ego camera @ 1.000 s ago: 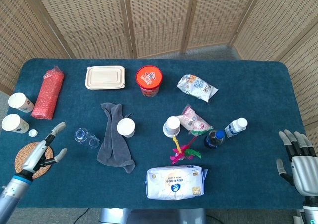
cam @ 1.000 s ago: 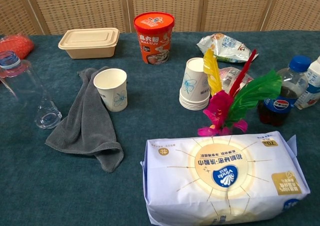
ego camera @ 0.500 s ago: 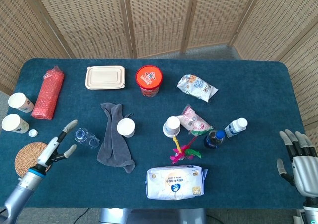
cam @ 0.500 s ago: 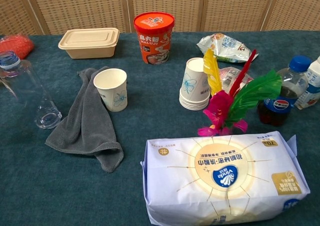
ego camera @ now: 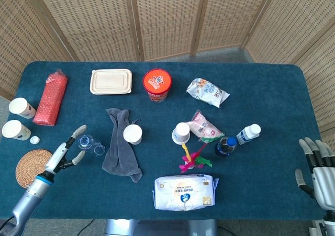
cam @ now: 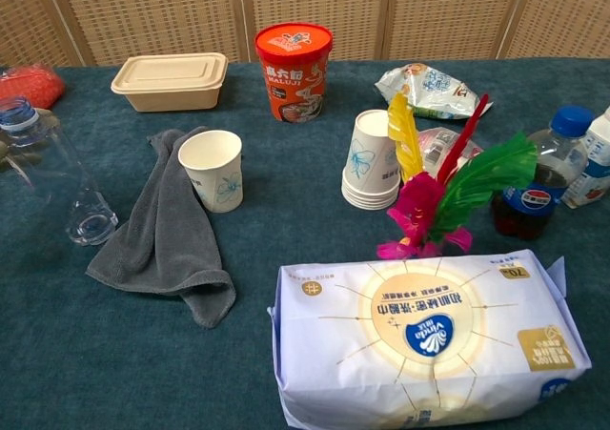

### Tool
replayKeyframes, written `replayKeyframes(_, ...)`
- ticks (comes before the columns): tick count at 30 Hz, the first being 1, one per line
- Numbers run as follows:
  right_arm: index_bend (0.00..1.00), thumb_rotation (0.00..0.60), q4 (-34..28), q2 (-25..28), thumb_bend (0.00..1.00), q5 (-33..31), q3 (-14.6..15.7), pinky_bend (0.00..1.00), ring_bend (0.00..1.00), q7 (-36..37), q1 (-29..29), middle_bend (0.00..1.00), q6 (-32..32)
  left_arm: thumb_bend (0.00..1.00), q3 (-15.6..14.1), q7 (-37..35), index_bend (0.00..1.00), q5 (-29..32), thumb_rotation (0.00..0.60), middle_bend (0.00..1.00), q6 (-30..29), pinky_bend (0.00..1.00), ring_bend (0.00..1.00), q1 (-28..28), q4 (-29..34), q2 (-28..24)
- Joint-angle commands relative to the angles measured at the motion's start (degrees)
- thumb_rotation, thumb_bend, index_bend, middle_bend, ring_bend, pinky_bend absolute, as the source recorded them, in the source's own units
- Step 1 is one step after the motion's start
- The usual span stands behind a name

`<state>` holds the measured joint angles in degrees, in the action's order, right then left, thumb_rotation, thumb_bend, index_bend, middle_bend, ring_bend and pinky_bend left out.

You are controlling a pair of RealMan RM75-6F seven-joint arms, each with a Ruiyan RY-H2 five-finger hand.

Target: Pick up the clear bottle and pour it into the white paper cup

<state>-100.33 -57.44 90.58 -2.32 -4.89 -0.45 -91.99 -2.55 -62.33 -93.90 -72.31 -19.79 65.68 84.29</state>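
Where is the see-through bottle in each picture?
Head view: the bottle stands at lower left, just left of the grey towel.
Chest view: the bottle stands at the far left edge.
Shared landmark: the towel, right beside the bottle in both views.

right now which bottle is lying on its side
None; the clear bottle by the left robot hand, the cola bottle and white-capped bottle stand upright.

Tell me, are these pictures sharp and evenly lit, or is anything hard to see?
Head view: sharp, soft even light, faint shadows; the clear bottle nearly vanishes against the cloth, beside the left hand. Chest view: close and wide-angle, so the tissue pack looms large; the bottle shows only by its glints.
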Motion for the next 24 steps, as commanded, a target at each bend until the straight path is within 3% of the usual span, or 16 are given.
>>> replayKeyframes(1, 0.00, 0.600, -0.54, 0.61, 0.51, 0.02, -0.07, 0.12, 0.00, -0.15, -0.30, 0.00, -0.42, 0.43, -0.20, -0.69, 0.00, -0.08, 0.278, 0.00, 0.14, 0.04, 0.00, -0.39, -0.51, 0.30)
replayKeyframes(13, 0.00, 0.600, -1.85, 1.84, 0.51, -0.09, 0.02, 0.12, 0.00, -0.56, -1.29, 0.00, -1.29, 0.43, -1.67, -2.86, 0.00, -1.45, 0.284, 0.00, 0.66, 0.10, 0.00, -2.40, -3.41, 1.56)
replayKeyframes(24, 0.00, 0.600, -1.03, 1.67, 0.51, -0.34, 0.15, 0.12, 0.00, 0.60, -1.79, 0.00, -1.33, 0.43, -2.09, 1.30, 0.00, -1.15, 0.312, 0.00, 0.77, 0.13, 0.00, -3.15, -3.72, 2.02)
